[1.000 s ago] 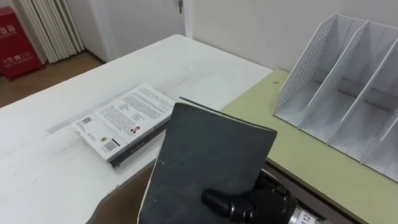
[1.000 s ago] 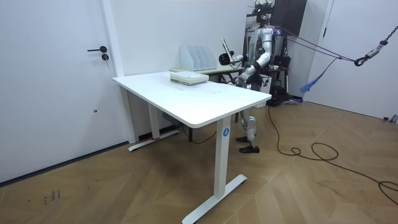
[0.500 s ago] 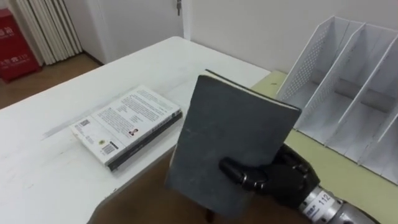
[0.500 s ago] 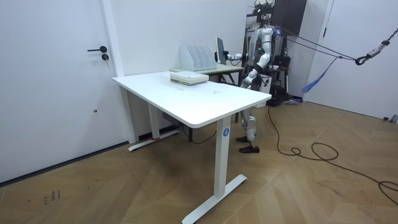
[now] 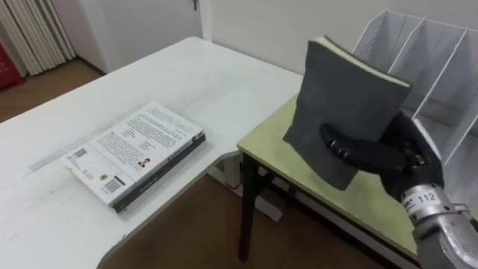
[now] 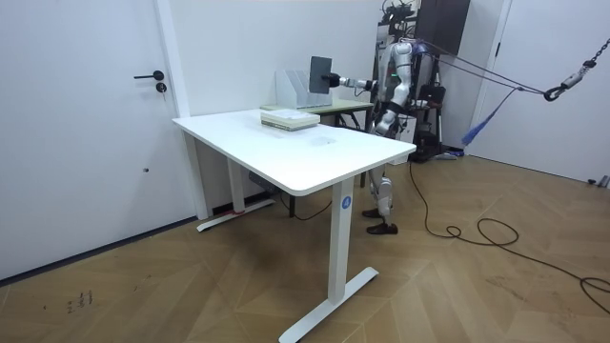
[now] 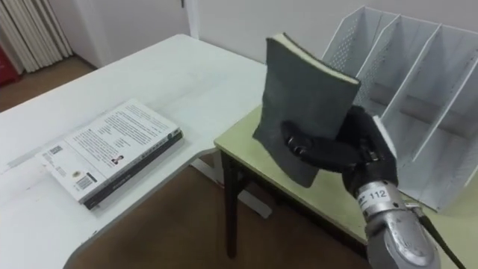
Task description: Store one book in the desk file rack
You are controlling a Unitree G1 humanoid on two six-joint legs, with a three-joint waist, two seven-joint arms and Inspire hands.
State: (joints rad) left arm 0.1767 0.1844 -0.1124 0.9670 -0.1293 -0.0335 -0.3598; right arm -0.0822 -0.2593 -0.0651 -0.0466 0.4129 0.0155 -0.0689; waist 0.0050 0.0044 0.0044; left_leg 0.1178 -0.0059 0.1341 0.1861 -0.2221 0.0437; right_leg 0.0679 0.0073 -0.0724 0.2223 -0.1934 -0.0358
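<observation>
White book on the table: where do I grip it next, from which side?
Probably the white book by its long edge facing the table's rim, from the robot's side: it lies flat on a darker book, so fingers can slip under that raised edge, thumb on top.

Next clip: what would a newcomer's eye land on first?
The dark grey book, held nearly upright in the right robot hand over the green desk, just short of the white file rack. Then the white-covered book lying flat on the white table to the left.
</observation>
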